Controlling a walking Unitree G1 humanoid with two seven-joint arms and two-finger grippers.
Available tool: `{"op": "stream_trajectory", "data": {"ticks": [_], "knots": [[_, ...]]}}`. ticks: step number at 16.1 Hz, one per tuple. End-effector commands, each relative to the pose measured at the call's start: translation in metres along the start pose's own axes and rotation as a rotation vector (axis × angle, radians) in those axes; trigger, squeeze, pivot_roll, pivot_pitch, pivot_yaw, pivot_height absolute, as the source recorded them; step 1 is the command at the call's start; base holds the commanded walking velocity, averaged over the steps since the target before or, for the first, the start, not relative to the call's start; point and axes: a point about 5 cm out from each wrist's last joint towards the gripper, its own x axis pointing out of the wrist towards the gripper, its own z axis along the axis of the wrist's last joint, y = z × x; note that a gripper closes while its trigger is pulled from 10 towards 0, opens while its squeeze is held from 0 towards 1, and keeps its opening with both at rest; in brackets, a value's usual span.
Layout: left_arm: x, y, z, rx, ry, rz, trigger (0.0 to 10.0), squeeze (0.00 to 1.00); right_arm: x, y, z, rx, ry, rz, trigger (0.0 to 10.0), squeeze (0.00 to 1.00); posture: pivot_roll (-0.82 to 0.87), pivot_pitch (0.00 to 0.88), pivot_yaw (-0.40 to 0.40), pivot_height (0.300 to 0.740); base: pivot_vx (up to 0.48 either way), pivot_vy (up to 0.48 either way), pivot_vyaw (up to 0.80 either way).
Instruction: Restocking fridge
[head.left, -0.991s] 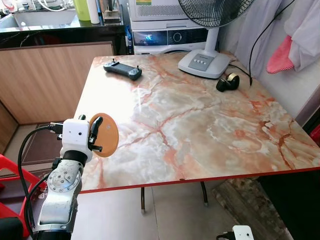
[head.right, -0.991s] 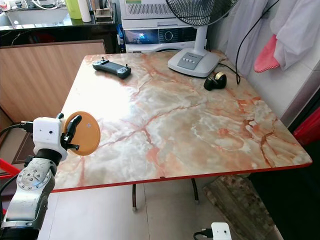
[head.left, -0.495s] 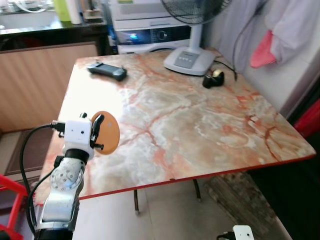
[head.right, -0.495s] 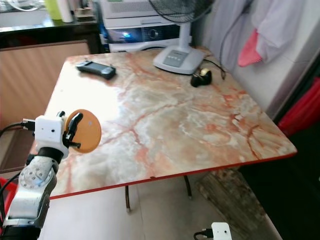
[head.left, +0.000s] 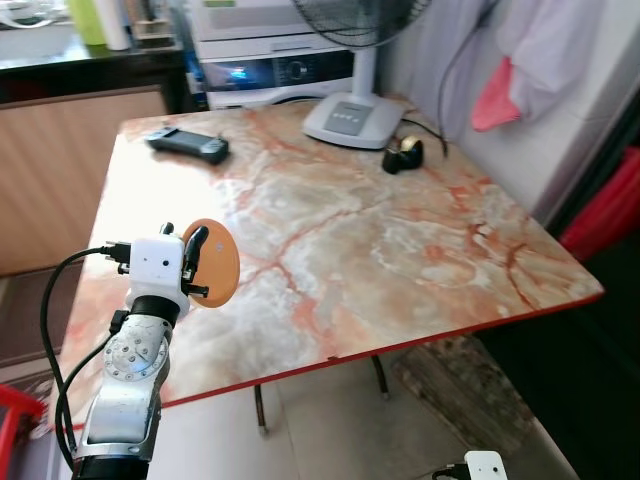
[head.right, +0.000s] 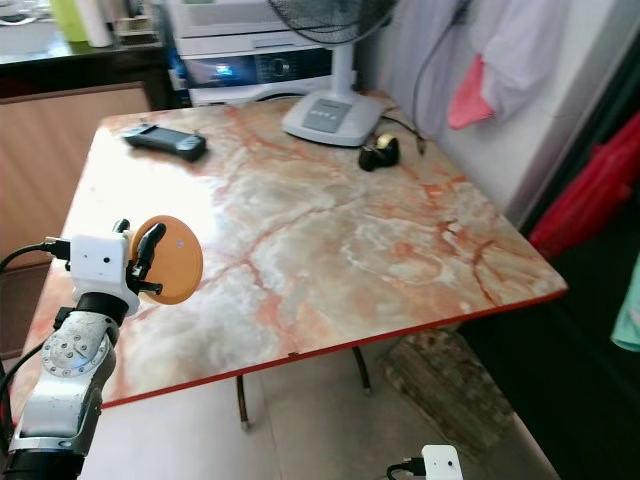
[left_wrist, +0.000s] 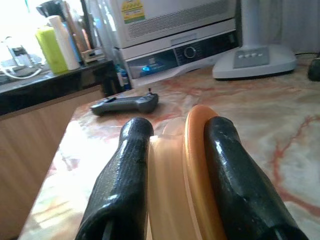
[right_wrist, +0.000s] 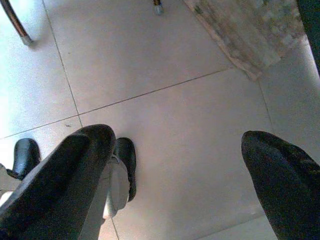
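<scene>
My left gripper (head.left: 193, 264) is raised in front of me, over the near left corner of the marble table (head.left: 400, 230). It is shut on a round flat container with an orange lid (head.left: 217, 264), held on edge. In the left wrist view both black fingers (left_wrist: 127, 165) clamp the container's pale translucent body and the orange lid (left_wrist: 195, 150). My right gripper (right_wrist: 177, 139) hangs low over the tiled floor (right_wrist: 165, 65), open, with nothing between its fingers.
A black controller (head.left: 187, 146), a fan's white base (head.left: 350, 120) and a black tape dispenser (head.left: 403, 155) lie at the table's far side. A white appliance (head.left: 270, 70) stands behind it. Pink cloth (head.left: 495, 95) and a red item (head.left: 605, 200) hang on the right.
The whole view has swung to the right, so the table sits further left in the picture. The left gripper keeps the orange-lidded container in the same hold.
</scene>
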Motion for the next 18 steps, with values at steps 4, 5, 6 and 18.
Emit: {"op": "stream_trajectory", "data": {"ticks": [4, 5, 6, 18], "knots": [[0.0028, -0.0008, 0.0075, -0.01, -0.041, -0.004, 10.0, 0.0, -0.0004, -0.0002, -0.0031, -0.004, 0.016, 0.001, 10.0, 0.0, 0.07, 0.0, -0.012, 0.74, 0.0, 0.19, -0.8], [0.0027, -0.0009, 0.0077, -0.01, -0.042, -0.004, 10.0, 0.0, -0.0004, -0.0002, -0.0031, -0.003, 0.017, 0.001, 10.0, 0.0, 0.07, 0.0, -0.012, 0.74, 0.0, 0.0, -0.8], [0.003, -0.0014, 0.0079, -0.013, -0.043, -0.006, 10.0, 0.0, -0.0004, -0.0002, -0.0031, -0.004, 0.017, 0.002, 10.0, 0.0, 0.07, 0.0, -0.011, 0.74, 0.0, 0.0, -0.8], [0.0051, -0.0084, 0.0094, -0.021, -0.055, -0.041, 10.0, 0.0, -0.0004, 0.0008, -0.0039, -0.006, 0.022, 0.009, 10.0, 0.0, 0.07, 0.0, -0.007, 0.74, 0.0, 0.05, -0.8]]}}
